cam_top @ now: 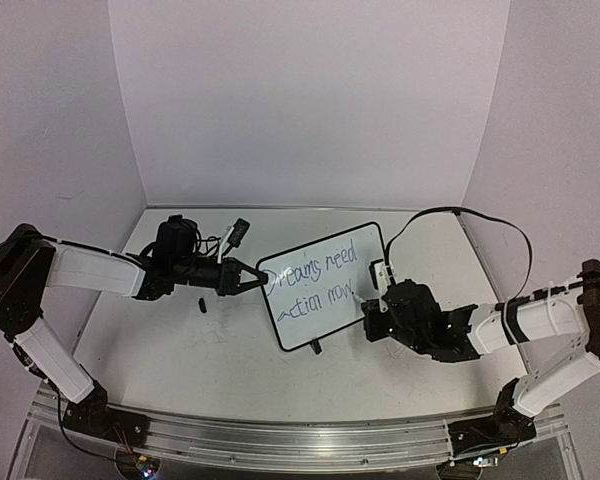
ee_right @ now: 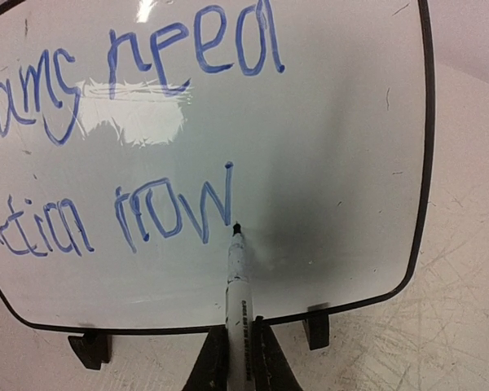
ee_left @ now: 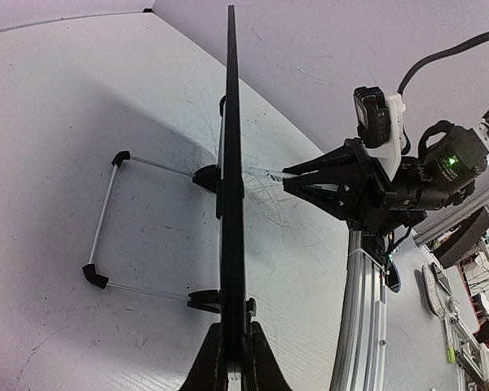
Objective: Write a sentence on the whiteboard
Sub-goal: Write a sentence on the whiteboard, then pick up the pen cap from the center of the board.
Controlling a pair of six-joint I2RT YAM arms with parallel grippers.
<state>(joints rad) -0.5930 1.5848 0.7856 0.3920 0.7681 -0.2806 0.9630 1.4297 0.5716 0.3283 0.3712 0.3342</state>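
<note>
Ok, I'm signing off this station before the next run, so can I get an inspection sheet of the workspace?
Surface: white table, scuffed, faint grey marks.
Job's things: whiteboard standing on the table; sentence reads "Dreams need action now"; marker tip at the board just after "now".
Clutter: one small black piece left of the board, too small to identify.
Hands: left hand shut on the whiteboard's edge; right hand shut on the marker.
Cables: black cable loops over the table behind the right arm.
Surroundings: plain walls; metal rail along the near edge.
</note>
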